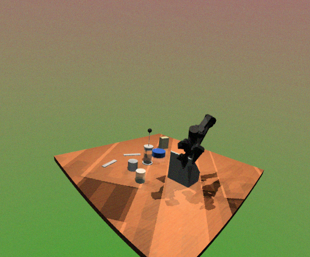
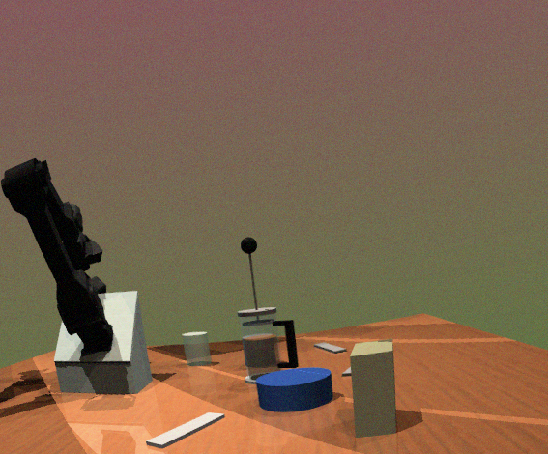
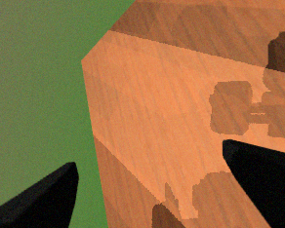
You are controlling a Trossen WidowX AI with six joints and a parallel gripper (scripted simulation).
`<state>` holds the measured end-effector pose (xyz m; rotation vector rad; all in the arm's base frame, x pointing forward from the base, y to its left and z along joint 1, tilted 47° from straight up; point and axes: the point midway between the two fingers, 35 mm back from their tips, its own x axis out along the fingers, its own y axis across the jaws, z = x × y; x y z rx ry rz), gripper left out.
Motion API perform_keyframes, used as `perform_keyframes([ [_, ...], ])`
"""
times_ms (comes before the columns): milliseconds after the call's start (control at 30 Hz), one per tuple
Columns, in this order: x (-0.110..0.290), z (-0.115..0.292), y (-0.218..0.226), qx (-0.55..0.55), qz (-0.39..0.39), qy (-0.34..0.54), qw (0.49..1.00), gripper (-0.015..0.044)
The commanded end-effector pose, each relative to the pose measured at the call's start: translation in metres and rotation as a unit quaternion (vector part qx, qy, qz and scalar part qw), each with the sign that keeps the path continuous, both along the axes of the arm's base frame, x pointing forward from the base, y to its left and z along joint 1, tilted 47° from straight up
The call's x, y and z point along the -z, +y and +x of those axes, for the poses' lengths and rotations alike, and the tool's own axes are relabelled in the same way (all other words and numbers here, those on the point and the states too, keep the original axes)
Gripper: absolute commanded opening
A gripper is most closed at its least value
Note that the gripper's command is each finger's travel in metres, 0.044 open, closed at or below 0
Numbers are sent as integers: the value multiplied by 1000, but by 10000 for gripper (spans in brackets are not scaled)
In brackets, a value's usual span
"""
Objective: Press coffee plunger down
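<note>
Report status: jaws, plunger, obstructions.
Gripper open, holding nothing, folded over the base. Plunger knob fully up, press upright, untouched. Blue disc and tan box close beside press.

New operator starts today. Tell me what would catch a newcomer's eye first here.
The coffee press near the table's middle, its plunger knob raised high on a thin rod. Then the black arm folded on its grey base, gripper open, far from the press.

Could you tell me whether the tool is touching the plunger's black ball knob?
Apart: the exterior view shows the tool beside the grey block, well away from the knob.
</note>
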<state>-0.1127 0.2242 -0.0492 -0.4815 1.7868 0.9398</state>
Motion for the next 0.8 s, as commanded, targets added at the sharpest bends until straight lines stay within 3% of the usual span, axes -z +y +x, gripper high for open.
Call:
perform_keyframes([
  [0, 0, 2, 2, 2, 2, -3, 1000, 426],
  [200, -5, 39, 28, 25, 38, -72, 996, 440],
  [500, -37, 164, 69, 85, 74, -288, 951, 440],
  [767, -93, 283, 55, 122, 16, -487, 865, 440],
])
